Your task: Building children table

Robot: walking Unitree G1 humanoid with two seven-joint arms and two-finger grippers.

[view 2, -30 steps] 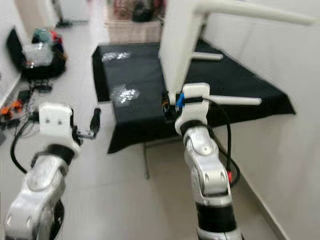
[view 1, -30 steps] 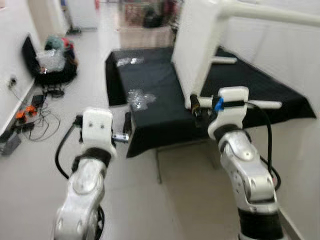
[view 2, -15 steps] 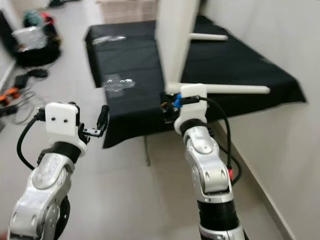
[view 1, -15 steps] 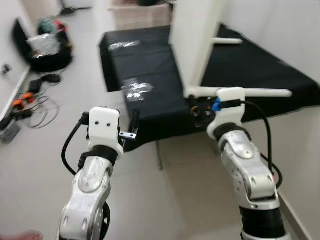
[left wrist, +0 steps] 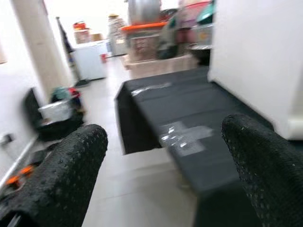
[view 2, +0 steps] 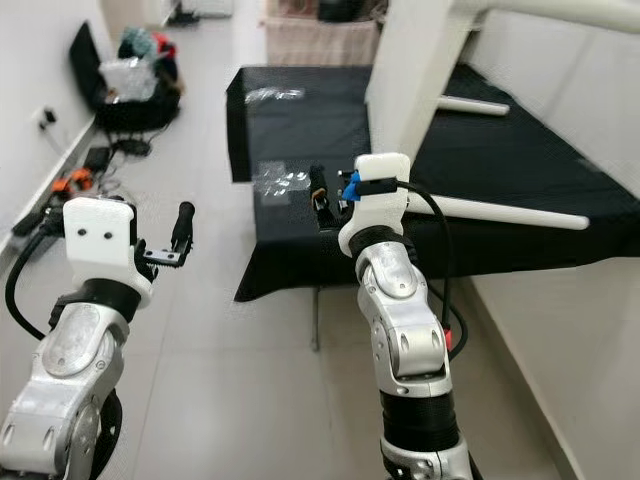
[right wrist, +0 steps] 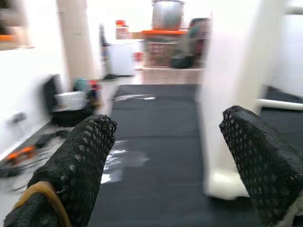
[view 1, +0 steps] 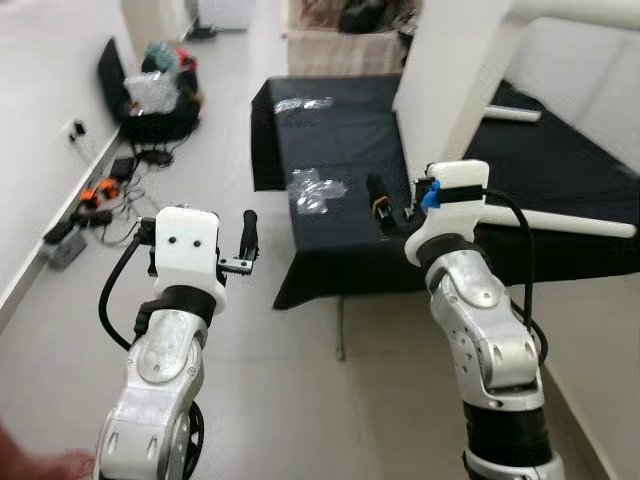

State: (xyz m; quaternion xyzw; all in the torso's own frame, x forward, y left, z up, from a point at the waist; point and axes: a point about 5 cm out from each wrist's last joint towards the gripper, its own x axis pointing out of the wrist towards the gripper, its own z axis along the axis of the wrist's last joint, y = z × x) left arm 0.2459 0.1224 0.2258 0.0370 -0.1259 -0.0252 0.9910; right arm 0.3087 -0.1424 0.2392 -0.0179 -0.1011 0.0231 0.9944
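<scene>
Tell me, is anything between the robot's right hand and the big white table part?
Nothing visible. The right hand is open, facing the white tabletop panel standing on the black cloth, with just bare cloth between.

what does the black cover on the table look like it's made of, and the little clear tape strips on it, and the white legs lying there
The black cover looks like matte cloth: it drapes over the edges. The clear tape strips look like thin plastic film, crinkled and glinting. The white legs are smooth, evenly white rods, likely painted wood, though plastic can't be ruled out.
</scene>
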